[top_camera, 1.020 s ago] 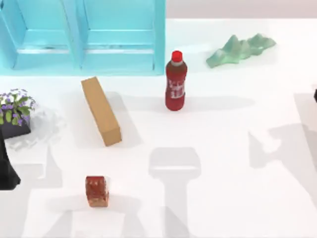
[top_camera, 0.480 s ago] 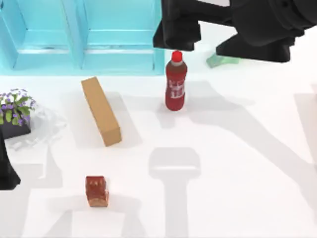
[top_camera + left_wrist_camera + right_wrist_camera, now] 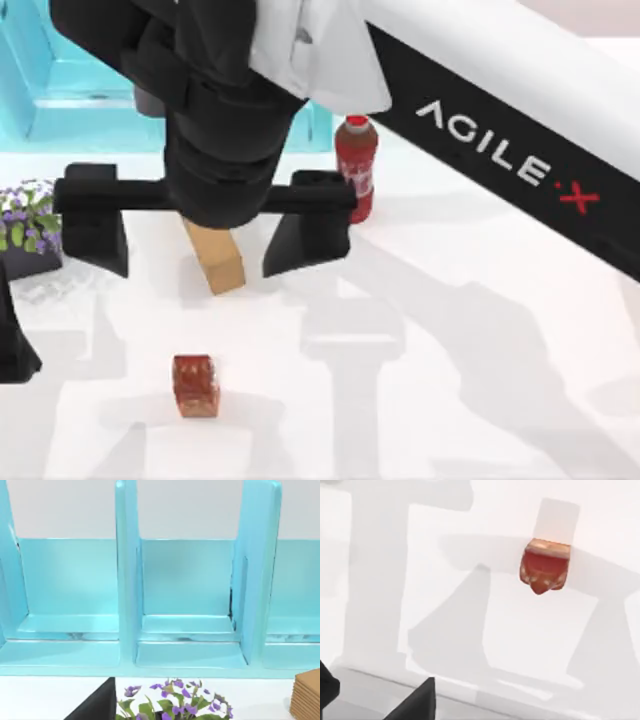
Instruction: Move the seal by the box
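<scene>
The seal (image 3: 196, 384), a small glossy reddish-brown block, rests on the white table near the front left. It also appears in the right wrist view as the seal (image 3: 544, 566), lying alone on the table. The tan box (image 3: 220, 262) lies behind it, mostly covered by my right arm. My right gripper (image 3: 205, 238) hovers high over the box, open wide, with its black fingers (image 3: 95, 225) spread far apart and nothing between them. The seal sits apart from it, toward the front. My left arm (image 3: 14, 345) is parked at the left edge.
A big teal cabinet (image 3: 70, 90) stands at the back left, seen close as the cabinet (image 3: 185, 605). The red bottle (image 3: 355, 165) is upright right of the box. A pot of purple flowers (image 3: 30, 225) sits at the left edge. Box corner (image 3: 307, 695) shows beside the flowers (image 3: 175, 707).
My right arm has swept in from the back right to hang over the box with its fingers spread. The seal, box and bottle have not moved.
</scene>
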Action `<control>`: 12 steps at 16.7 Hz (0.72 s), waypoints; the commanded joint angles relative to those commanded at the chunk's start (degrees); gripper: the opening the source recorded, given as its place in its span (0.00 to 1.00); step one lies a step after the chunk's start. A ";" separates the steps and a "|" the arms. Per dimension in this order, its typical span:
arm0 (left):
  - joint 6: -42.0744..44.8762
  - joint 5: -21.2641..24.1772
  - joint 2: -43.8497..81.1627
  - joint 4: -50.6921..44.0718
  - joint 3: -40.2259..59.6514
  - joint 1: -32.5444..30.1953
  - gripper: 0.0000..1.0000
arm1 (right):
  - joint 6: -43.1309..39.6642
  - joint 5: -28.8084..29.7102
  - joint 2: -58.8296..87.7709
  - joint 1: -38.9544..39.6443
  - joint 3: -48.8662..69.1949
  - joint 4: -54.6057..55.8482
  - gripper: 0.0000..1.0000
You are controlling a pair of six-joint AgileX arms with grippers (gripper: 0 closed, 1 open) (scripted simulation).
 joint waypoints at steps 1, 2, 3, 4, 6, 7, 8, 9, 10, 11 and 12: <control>0.00 0.00 0.00 0.00 0.00 0.00 1.00 | 1.75 0.77 4.04 1.01 4.14 -2.31 1.00; 0.00 0.00 0.00 0.00 0.00 0.00 1.00 | 3.43 1.60 7.85 1.89 8.16 -4.44 1.00; 0.00 0.00 0.00 0.00 0.00 0.00 1.00 | 5.04 2.48 11.44 2.67 12.03 -6.39 1.00; 0.00 0.00 0.00 0.00 0.00 0.00 1.00 | 6.53 3.41 14.66 3.30 15.64 -8.08 1.00; 0.00 0.00 0.00 0.00 0.00 0.00 1.00 | 9.19 5.27 20.13 4.25 21.89 -10.91 1.00; 0.00 0.00 0.00 0.00 0.00 0.00 1.00 | 10.33 6.17 22.40 4.58 24.47 -12.04 1.00; 0.00 0.00 0.00 0.00 0.00 0.00 1.00 | 11.32 6.98 24.30 4.82 26.57 -12.97 1.00; 0.00 0.00 0.00 0.00 0.00 0.00 1.00 | 12.18 7.72 25.95 5.02 28.39 -13.75 1.00; 0.00 0.00 0.00 0.00 0.00 0.00 1.00 | 12.90 8.37 27.30 5.16 29.90 -14.39 1.00; 0.00 0.00 0.00 0.00 0.00 0.00 1.00 | 13.40 8.83 28.23 5.25 31.02 -14.81 1.00; 0.00 0.00 0.00 0.00 0.00 0.00 1.00 | 13.75 9.17 28.91 5.30 31.88 -15.10 1.00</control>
